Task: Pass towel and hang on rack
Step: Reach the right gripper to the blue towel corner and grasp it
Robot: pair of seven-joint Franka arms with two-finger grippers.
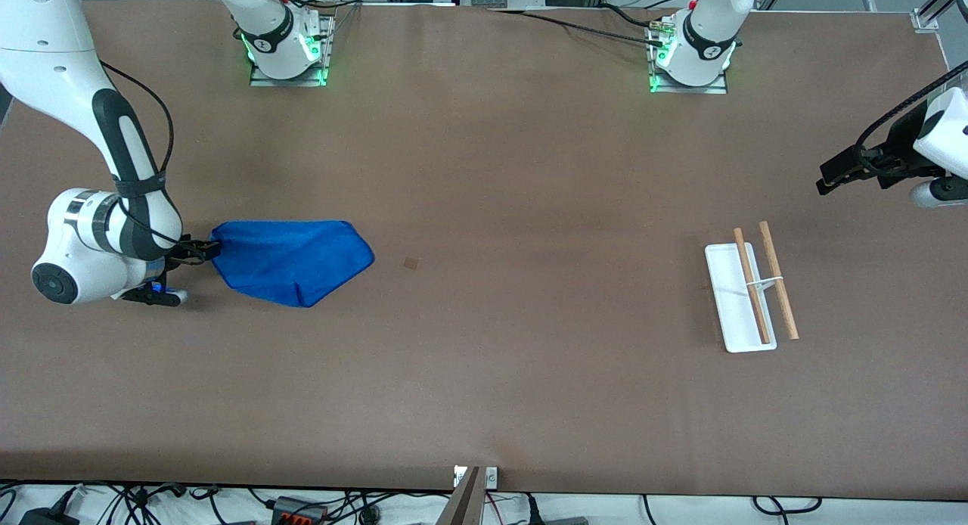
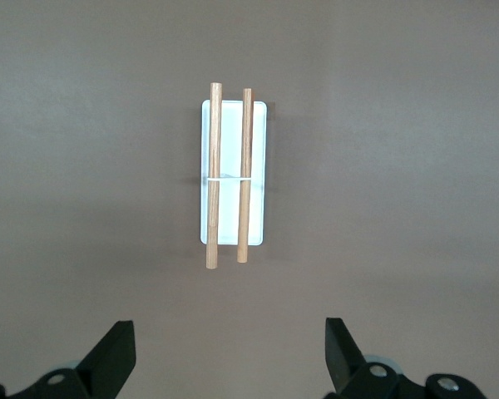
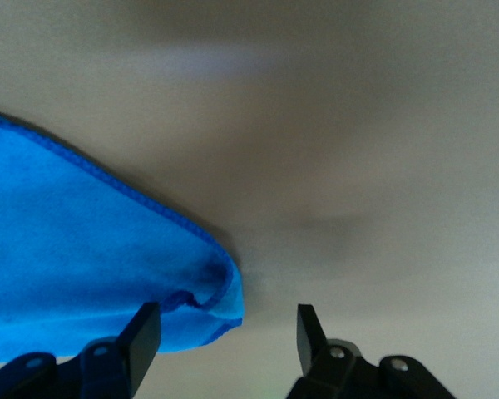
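Progress: you're at the very start. The towel [image 1: 291, 260] lies flat on the surface [image 1: 484, 374] at the right arm's end, the rack [image 1: 749, 294] stands bare at the left arm's end, well apart from it.
Right gripper: your right gripper [image 1: 198, 251] is down at the towel's corner. In the right wrist view its fingers [image 3: 143, 332] stand parted, the corner of the cloth against one finger and partly in the gap; I judge nothing is pinched yet.
Towel: spread out, one corner toward that gripper, not lifted.
Rack: white tray base on the surface, two wooden rods above it joined by a white bracket; nothing hangs on it.
Left gripper: your left gripper [image 2: 229, 353] waits high over the left arm's end of the surface, looking down on the rack, fingers wide apart and empty.
Left to do: grip, lift, pass across, drape over the rods, all of it.
Count: one towel, one rack, two rods, two grippers.
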